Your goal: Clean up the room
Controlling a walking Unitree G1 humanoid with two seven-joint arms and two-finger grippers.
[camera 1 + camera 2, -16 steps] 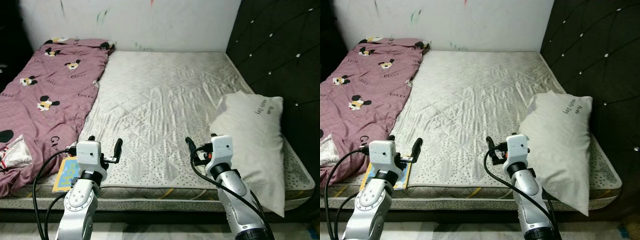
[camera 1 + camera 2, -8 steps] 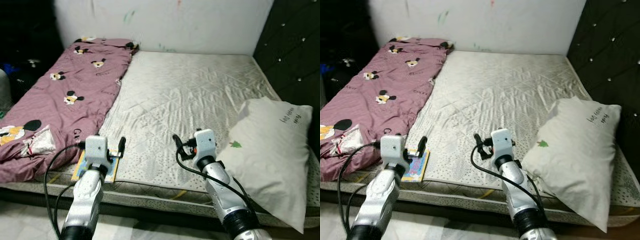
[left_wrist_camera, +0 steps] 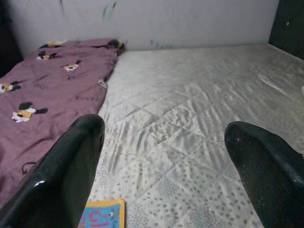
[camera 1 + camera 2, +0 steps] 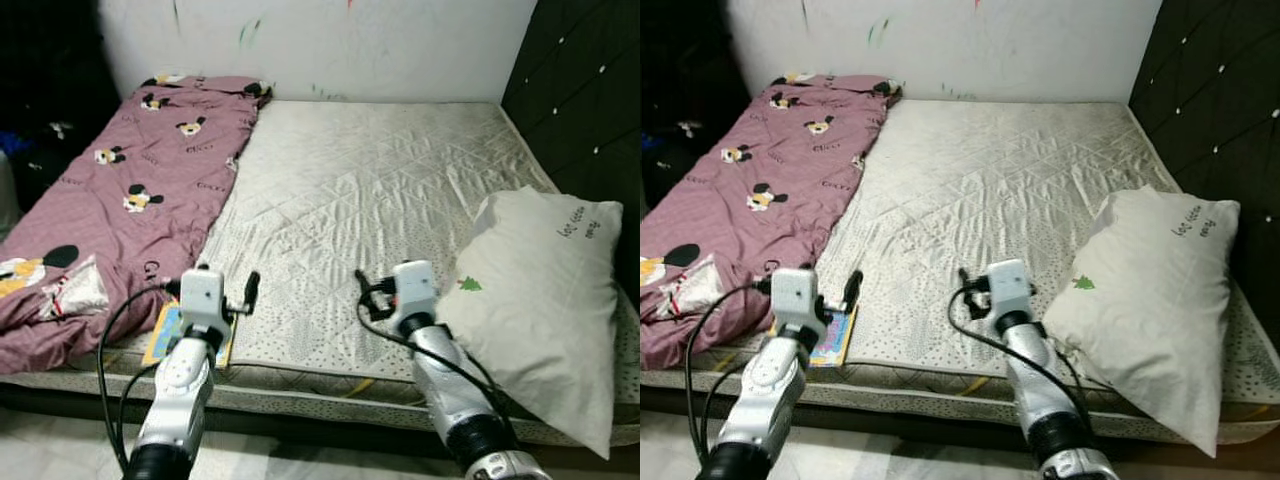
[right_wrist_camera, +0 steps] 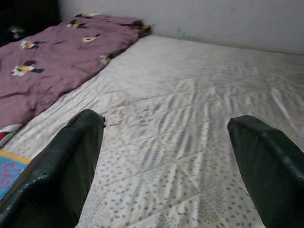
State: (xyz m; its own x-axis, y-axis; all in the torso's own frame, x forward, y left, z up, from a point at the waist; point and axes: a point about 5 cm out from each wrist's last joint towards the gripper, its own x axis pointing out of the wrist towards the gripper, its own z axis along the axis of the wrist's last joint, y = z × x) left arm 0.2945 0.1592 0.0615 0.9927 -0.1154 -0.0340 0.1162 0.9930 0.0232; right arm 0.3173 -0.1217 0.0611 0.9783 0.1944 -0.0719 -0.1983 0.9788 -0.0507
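Colourful booklet lying flat on the near left corner of the mattress, tucked against the edge of the purple blanket. Just below and slightly outward of the left gripper, corner peeking in under the fingers in the left wrist view. Long axis running roughly away from the robot, parallel to the blanket's edge. Clearly the left arm's job; right gripper well apart from it, out over bare mattress. Likely calling for a short dip down and to the left.

Both grippers spread wide, nothing held, fingers pointing up the bed toward the wall.

Folded-over bit of the blanket showing its white and red underside further left, near the bed's edge — another candidate for tidying. White pillow slumped at the right side against the dark padded headboard, overhanging the mattress edge. No bin, basket or box anywhere to drop things into.
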